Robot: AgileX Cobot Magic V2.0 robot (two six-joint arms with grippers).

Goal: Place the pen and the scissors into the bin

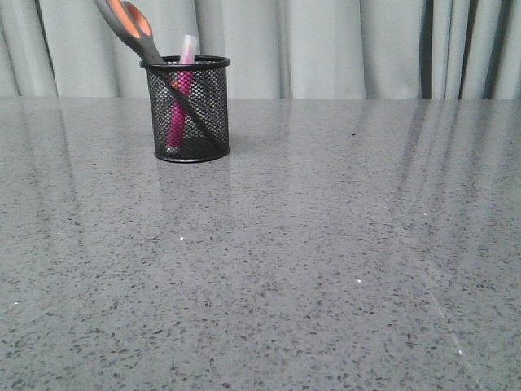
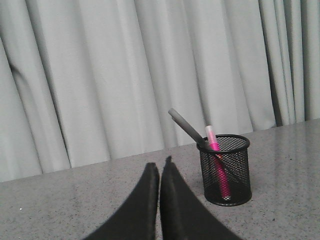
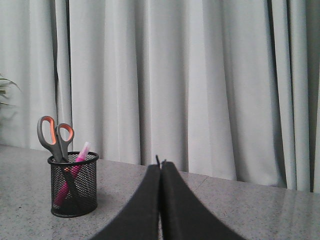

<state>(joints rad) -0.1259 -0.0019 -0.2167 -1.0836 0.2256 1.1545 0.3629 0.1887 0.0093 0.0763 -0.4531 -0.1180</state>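
Note:
The black wire-mesh bin (image 1: 191,110) stands on the grey table at the far left. The pink pen (image 1: 179,106) stands inside it, its whitish cap above the rim. The scissors (image 1: 130,28) lean in it blades down, the orange-lined handles up and to the left. The bin shows in the left wrist view (image 2: 225,170) with the pen (image 2: 218,167) and scissors handle (image 2: 184,125), and in the right wrist view (image 3: 73,185) with the scissors (image 3: 55,137) and pen (image 3: 75,167). My left gripper (image 2: 160,166) is shut and empty, apart from the bin. My right gripper (image 3: 160,166) is shut and empty, farther away.
The grey speckled table (image 1: 309,261) runs to a pale curtain (image 1: 342,45) behind it. A bit of green plant (image 3: 4,90) shows at the edge of the right wrist view. No arm shows in the front view.

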